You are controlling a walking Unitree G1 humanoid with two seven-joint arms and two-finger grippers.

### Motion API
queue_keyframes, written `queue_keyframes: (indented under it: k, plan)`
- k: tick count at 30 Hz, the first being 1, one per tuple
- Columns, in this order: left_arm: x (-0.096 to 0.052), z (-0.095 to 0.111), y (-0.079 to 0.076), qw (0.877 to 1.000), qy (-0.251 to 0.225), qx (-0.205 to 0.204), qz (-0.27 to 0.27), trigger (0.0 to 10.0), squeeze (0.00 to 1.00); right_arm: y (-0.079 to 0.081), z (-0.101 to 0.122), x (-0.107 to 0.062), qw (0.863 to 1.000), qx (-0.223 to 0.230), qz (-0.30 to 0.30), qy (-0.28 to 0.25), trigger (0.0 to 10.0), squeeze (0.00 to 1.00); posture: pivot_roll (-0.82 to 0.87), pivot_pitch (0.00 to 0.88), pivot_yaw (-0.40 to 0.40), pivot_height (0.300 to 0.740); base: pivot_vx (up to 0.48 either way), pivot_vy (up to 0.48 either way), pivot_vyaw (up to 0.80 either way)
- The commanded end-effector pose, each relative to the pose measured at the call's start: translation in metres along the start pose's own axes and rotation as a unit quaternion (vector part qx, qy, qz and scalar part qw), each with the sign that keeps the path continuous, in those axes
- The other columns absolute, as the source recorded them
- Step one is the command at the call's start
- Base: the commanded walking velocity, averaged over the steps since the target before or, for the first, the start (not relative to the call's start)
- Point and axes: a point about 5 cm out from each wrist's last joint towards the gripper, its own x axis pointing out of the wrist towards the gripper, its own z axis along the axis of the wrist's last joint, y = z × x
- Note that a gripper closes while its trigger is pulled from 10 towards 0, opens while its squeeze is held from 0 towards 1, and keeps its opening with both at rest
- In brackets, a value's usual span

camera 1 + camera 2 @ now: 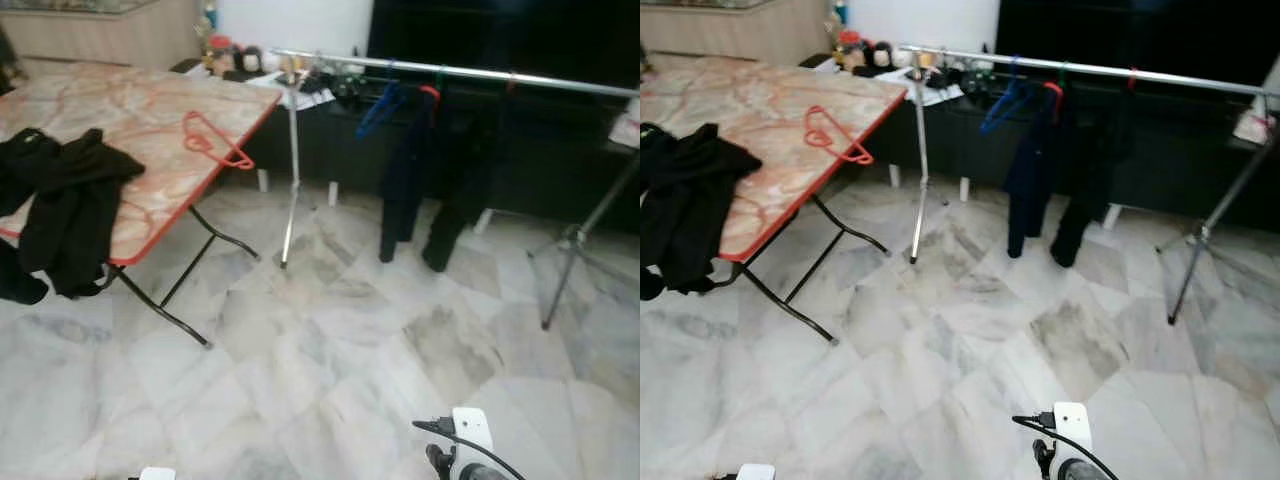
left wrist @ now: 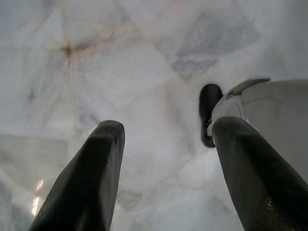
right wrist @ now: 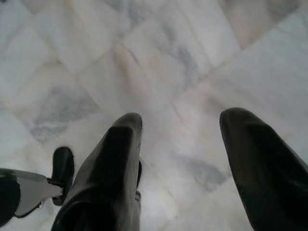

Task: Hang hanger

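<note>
Red hanger (image 1: 213, 140) on marble-patterned table (image 1: 150, 110)

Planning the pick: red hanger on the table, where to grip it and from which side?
Judging from the head views, the red hanger lies flat on the marble-pattern table, close to its right edge, clear of the black clothes. Its long straight bar looks like the best grip. Come from above, fingers straddling the bar, since it lies flat. Both the left gripper and right gripper hang open over the floor.

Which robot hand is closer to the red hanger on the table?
Left. The red hanger lies ahead-left; left gripper hangs on that side, right gripper hangs farther right.
</note>
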Motion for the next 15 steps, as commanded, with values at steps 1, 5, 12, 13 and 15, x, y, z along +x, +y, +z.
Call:
queue_keyframes:
  k: [1,5,12,13,15]
  plan:
    - [0.0012,0.0050,-0.0038,1.000,-0.005,-0.011,0.000,10.0,0.00,-0.0035,-0.0009,-0.0005,1.000,-0.005,-0.006,0.008,10.0,0.00,0.01,0.000,-0.062,0.740,0.300,0.000,-0.62]
    - [0.0015,0.0066,-0.0049,1.000,-0.006,-0.012,0.000,10.0,0.00,-0.0032,-0.0001,-0.0004,1.000,0.001,-0.008,0.002,10.0,0.00,0.01,0.000,-0.061,0.740,0.326,0.000,-0.31]
    - [0.0016,0.0070,-0.0043,1.000,-0.007,-0.012,0.000,10.0,0.00,-0.0026,0.0013,-0.0001,1.000,0.000,-0.008,0.001,10.0,0.00,0.00,0.000,-0.063,0.740,0.328,0.000,0.00]
    - [0.0014,0.0064,-0.0033,1.000,-0.007,-0.012,0.000,10.0,0.00,-0.0025,0.0015,-0.0001,1.000,0.001,-0.008,0.000,10.0,0.00,0.00,0.000,-0.063,0.740,0.330,0.000,0.00]
    - [0.0009,0.0048,-0.0006,1.000,-0.006,-0.012,0.002,10.0,0.00,-0.0024,0.0017,-0.0001,1.000,0.003,-0.008,-0.002,10.0,0.00,0.00,0.000,-0.063,0.740,0.332,0.000,0.00]
